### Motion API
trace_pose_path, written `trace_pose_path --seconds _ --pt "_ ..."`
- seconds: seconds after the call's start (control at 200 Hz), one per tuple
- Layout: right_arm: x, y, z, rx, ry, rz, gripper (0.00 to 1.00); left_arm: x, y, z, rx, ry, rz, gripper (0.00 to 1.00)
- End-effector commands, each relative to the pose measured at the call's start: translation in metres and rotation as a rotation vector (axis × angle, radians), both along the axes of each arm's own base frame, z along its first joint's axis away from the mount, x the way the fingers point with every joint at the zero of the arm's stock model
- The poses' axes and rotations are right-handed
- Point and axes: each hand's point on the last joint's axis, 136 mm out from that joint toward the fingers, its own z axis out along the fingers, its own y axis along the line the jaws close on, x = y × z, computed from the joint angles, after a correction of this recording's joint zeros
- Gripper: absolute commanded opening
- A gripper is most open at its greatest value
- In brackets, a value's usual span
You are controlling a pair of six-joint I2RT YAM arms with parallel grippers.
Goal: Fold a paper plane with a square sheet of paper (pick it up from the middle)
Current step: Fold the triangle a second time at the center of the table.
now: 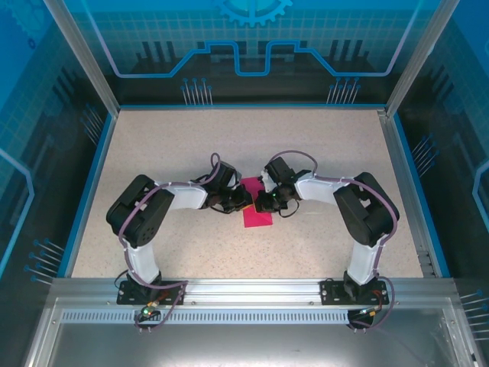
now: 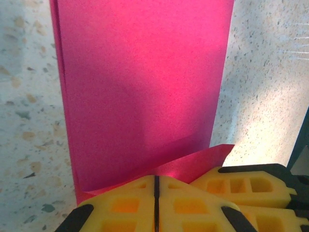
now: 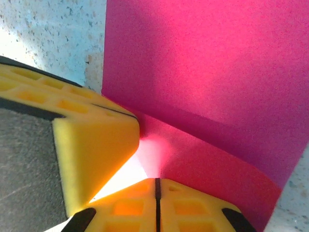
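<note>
- Over the middle of the table (image 1: 191,145), from above: left gripper (image 1: 243,202) and right gripper (image 1: 269,200) nose to nose on the square sheet of paper (image 1: 258,216). Sheet already folded to a narrow strip, lying flat, near end poking out toward the bases. Best done with wrists low and level, to avoid skidding the strip.
- From the left wrist: left jaws shut pad to pad, tips about midway along the square sheet of paper (image 2: 145,87), a small corner flap (image 2: 205,159) raised just beside them. Cannot tell whether any paper is nipped in the seam. Press straight down along the flap's fold line rather than dragging; mind the long edges, with a sliver of lower layer peeking out on the left.
- From the right wrist: right jaws likewise closed on themselves, tips at the foot of the lifted flap, a yellow finger (image 3: 91,145) of the left gripper touching or just beside them. Probably a corner fold being creased. Anchor with one gripper, sweep with the other, outward from the meeting point. Thin paper, likely to buckle under a push from both sides at once.
</note>
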Motion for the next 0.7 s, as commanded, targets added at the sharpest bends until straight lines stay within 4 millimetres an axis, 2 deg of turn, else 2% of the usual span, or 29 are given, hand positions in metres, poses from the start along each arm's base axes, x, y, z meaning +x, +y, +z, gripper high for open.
trace_pose_path --seconds 0.0,0.13,0.37,0.695 --pt "-0.01 0.005 0.006 0.036 0.002 0.053 0.08 -0.005 0.005 -0.015 0.039 0.041 0.003 0.11" --pt "-0.017 0.001 0.0 0.023 0.019 0.062 0.08 -0.005 0.007 -0.02 0.062 0.058 0.013 0.11" --pt "-0.018 -0.002 0.004 0.005 -0.003 0.064 0.08 -0.004 0.011 -0.024 0.092 0.075 0.028 0.11" --pt "-0.024 -0.013 -0.015 -0.063 0.054 0.052 0.08 -0.007 0.019 -0.032 0.147 0.101 0.042 0.11"
